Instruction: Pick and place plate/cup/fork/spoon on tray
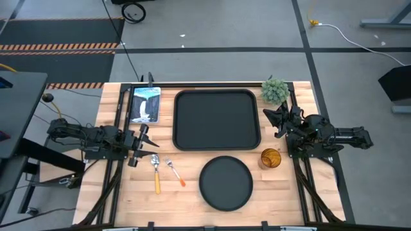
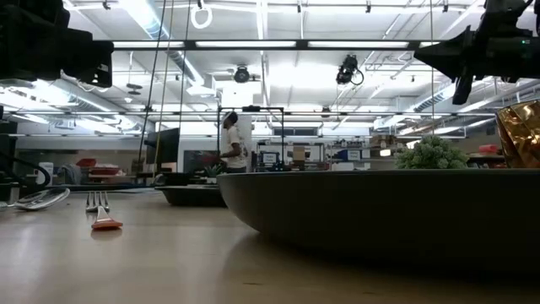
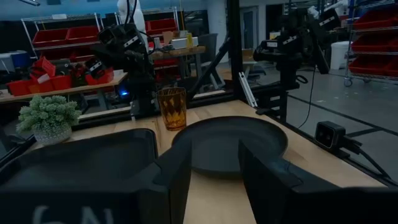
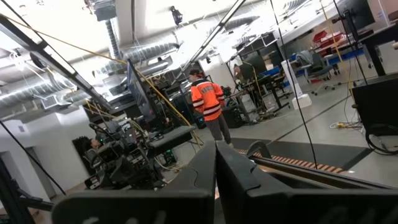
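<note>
The black tray (image 1: pixel 217 120) lies at the table's middle, toward the far side. The round black plate (image 1: pixel 225 183) lies flat in front of it. The amber cup (image 1: pixel 270 158) stands upright to the plate's right. The spoon (image 1: pixel 156 172) and the fork (image 1: pixel 174 172) lie side by side left of the plate. My left gripper (image 1: pixel 146 138) is open and empty, left of the tray and just beyond the spoon. In the left wrist view its fingers (image 3: pixel 174 180) point toward the plate (image 3: pixel 230 143). My right gripper (image 1: pixel 270 115) is shut and empty, raised beside the tray's right edge, between the plant and the cup.
A fuzzy green plant ball (image 1: pixel 275 90) sits at the tray's far right corner. A blue-white card (image 1: pixel 144 104) lies left of the tray. Black frame rails run along the table's left and right sides. A person in an orange vest (image 4: pixel 206 102) stands in the room beyond.
</note>
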`<action>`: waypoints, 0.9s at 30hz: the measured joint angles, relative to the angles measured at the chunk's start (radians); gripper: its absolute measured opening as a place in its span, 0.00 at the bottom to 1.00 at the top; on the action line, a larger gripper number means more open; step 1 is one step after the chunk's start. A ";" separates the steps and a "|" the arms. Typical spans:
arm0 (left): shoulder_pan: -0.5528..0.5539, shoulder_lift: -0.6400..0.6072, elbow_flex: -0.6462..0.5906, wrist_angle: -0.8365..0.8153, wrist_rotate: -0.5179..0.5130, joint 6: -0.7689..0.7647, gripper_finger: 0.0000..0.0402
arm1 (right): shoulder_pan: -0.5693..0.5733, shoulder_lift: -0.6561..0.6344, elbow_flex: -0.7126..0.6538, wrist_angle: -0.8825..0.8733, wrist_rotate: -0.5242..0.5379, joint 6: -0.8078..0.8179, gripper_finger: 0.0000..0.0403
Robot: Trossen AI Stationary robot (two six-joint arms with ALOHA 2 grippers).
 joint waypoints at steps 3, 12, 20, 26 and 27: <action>0.000 0.000 0.000 0.000 0.000 0.000 0.35 | 0.000 0.000 0.000 0.000 0.000 0.000 0.04; 0.000 0.000 0.000 0.000 0.000 0.000 0.35 | 0.000 0.000 0.000 0.000 0.000 0.000 0.04; 0.000 0.000 0.000 0.000 0.000 0.000 0.35 | 0.000 0.000 0.000 0.004 0.000 0.000 0.04; 0.000 0.000 0.000 0.000 0.000 0.000 0.35 | -0.012 0.000 0.000 0.037 0.122 -0.082 0.04; 0.000 0.000 0.000 0.000 0.000 0.000 0.35 | -0.017 0.000 0.000 0.037 0.166 -0.090 0.04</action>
